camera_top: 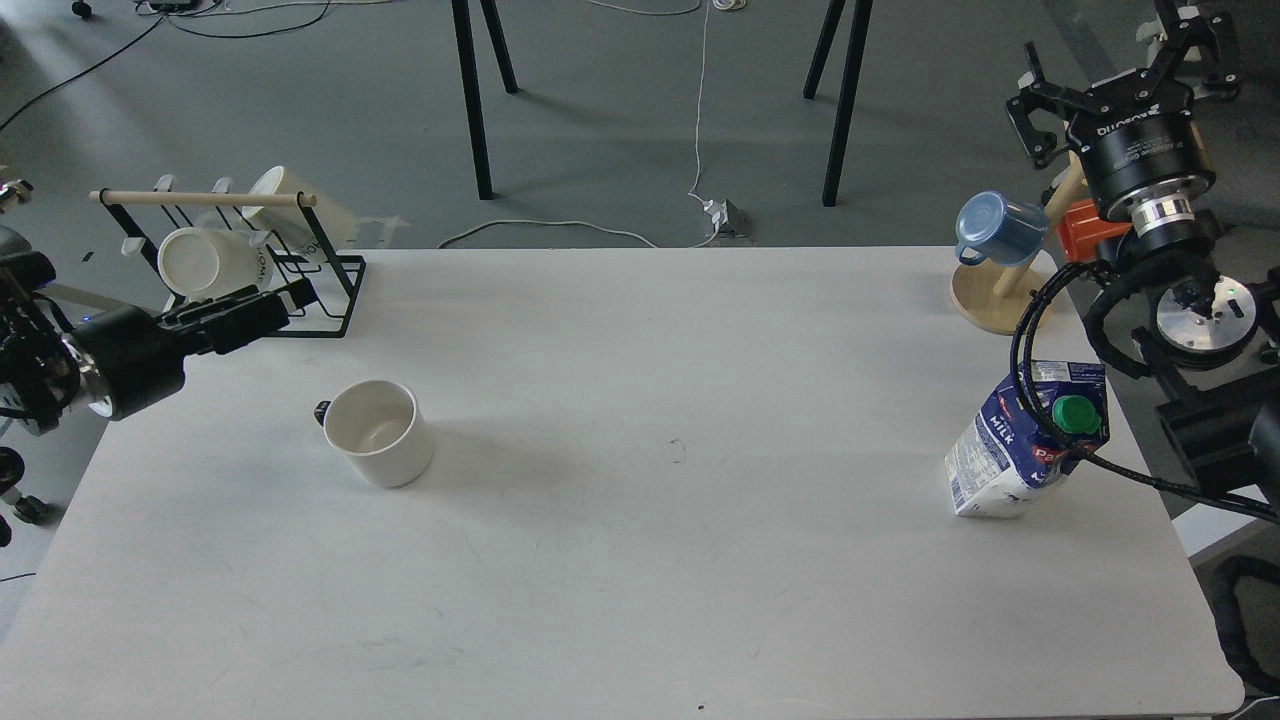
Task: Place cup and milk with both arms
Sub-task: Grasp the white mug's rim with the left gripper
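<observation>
A white cup (378, 432) stands upright and empty on the left part of the white table (660, 520). A blue and white milk carton (1005, 450) with a green cap (1072, 413) stands near the right edge, with a black cable of my right arm crossing in front of it. My left gripper (285, 300) reaches in low from the left, above and left of the cup and in front of the mug rack. It is seen side-on and dark. My right gripper (1115, 65) is open and empty, raised beyond the table's far right corner, well behind the carton.
A black wire rack (325, 290) with a wooden bar holds white mugs (205, 262) at the far left corner. A blue cup (995, 228) hangs on a wooden stand (990, 300) at the far right corner, next to an orange object (1085, 228).
</observation>
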`<state>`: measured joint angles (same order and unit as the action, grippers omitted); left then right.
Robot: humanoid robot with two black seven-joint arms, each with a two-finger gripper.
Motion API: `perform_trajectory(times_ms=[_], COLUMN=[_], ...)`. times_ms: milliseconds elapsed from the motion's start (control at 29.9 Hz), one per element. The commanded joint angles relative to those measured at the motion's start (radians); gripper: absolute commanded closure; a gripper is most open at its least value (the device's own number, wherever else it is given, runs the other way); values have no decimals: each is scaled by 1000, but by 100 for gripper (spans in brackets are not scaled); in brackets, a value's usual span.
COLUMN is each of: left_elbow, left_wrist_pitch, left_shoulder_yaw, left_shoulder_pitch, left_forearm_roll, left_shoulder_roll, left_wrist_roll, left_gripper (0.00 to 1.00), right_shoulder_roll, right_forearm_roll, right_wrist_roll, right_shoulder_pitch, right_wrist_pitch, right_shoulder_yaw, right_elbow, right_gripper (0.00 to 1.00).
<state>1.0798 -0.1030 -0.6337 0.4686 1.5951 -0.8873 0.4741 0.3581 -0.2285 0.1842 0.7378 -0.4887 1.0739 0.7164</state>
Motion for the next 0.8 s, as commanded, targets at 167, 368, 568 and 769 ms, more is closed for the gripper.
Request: perform_trajectory(times_ms=[167,368,568,769], left_elbow=[-89,-188,-277,-333], left_wrist_pitch=[31,69,69,69], left_shoulder_yaw=[12,14,14,61], left_shoulder_pitch=[4,22,61,81], left_forearm_roll=[392,552,587,587], left_shoulder_roll=[120,202,277,315], left_wrist_roll=[-6,-8,-9,-5], left_gripper=[30,36,44,70], right_shoulder_roll=[1,1,1,1], right_forearm_roll=[0,0,0,0], right_wrist_roll=[-2,-2,0,-2], right_shoulder_pitch=[0,0,0,0], right_wrist_pitch=[0,0,0,0], right_shoulder_yaw=[5,5,5,5], right_elbow=[0,0,0,0], right_gripper=[1,1,1,1])
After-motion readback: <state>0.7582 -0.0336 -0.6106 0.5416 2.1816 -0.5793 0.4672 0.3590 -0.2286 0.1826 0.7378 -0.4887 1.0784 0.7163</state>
